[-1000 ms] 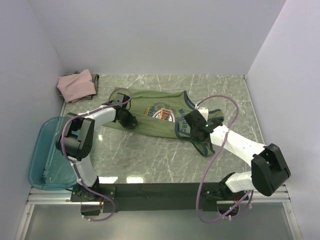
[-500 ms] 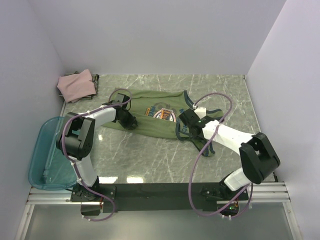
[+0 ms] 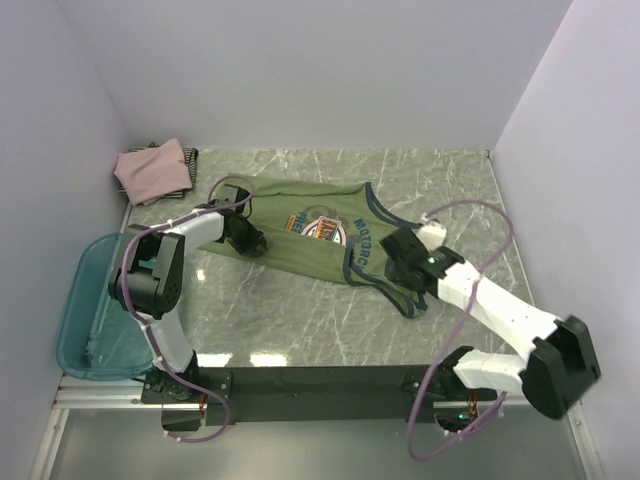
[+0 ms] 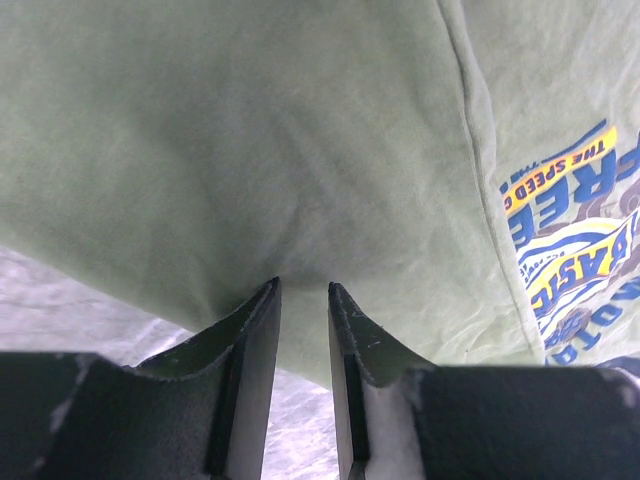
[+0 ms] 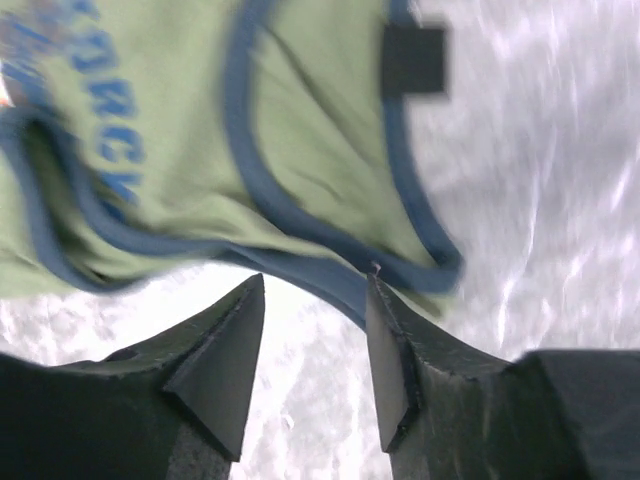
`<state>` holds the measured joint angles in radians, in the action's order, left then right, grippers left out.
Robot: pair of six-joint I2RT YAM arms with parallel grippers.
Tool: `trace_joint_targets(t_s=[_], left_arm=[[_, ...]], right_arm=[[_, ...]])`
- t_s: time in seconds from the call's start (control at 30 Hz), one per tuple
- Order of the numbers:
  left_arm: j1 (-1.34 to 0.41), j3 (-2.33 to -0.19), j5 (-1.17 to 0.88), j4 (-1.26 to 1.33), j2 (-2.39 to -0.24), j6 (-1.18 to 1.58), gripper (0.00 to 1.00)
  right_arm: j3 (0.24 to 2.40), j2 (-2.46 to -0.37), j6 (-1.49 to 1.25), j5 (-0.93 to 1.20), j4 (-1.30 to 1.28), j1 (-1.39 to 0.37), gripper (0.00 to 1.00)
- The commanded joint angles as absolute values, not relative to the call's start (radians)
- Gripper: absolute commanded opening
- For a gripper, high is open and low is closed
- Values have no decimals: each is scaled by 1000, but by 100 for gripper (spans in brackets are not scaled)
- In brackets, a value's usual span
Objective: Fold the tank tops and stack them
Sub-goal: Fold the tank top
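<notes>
The olive-green tank top point(image 3: 320, 235) lies spread across the middle of the marble table, its chest graphic facing up. At its near left hem, my left gripper point(image 3: 250, 240) has its narrow jaws point(image 4: 303, 287) slightly apart on the green cloth point(image 4: 250, 150), and creases run into the tips. My right gripper point(image 3: 398, 258) is by the shoulder end. Its jaws point(image 5: 315, 280) are open just short of the navy-trimmed strap point(image 5: 330, 150), with only bare table between them. The dusty-pink tank top point(image 3: 152, 170) lies folded in the far left corner, on a dark striped one point(image 3: 191, 160).
A teal plastic bin point(image 3: 85, 320) sits off the table's left edge, next to the left arm's base. White walls close in the table on the left, back and right. The right arm's purple cable point(image 3: 480, 215) loops above the table's right side.
My right gripper has opened and let go of the shoulder strap, then drawn back toward the near right. The strap end now lies spread on the table. The left gripper has barely moved.
</notes>
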<state>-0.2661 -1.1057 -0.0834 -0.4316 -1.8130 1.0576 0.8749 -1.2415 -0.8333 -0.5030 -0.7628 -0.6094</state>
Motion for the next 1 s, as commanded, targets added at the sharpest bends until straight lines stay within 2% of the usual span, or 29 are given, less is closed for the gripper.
trace_joint_targets(t_s=[0.0,0.2,0.6,0.8,0.83,0.93,0.97], left_arm=[[-241,-1127,-57,-462,-1799,1020,32],[-196,-1103,-52,-439,-1802,1023,32],[-183,-1100,-31,-451,-1779,1017,32],[-183,-1106,-26,-457,-1784,1014,31],[-183,-1103,-23,-459,-1786,1015,32],[-183,-1098,-20,-460,-1792,1015,32],[-183,-1097,-20,-457,-1793,1017,32]], right_arm=[[760,-1140,-1033,-450,-839,-617,51],[566,-1028,-1182,-377,-770,-617,50],[440,-936,-1272,-337,-667,-627,49],[442,-977,-1282,-359,-630,-627,48],[446,-995,-1279,-364,-627,-627,46],[500,-1026,-1256,-420,-672,-624,27],[535,-1034,-1227,-435,-686,-621,10]])
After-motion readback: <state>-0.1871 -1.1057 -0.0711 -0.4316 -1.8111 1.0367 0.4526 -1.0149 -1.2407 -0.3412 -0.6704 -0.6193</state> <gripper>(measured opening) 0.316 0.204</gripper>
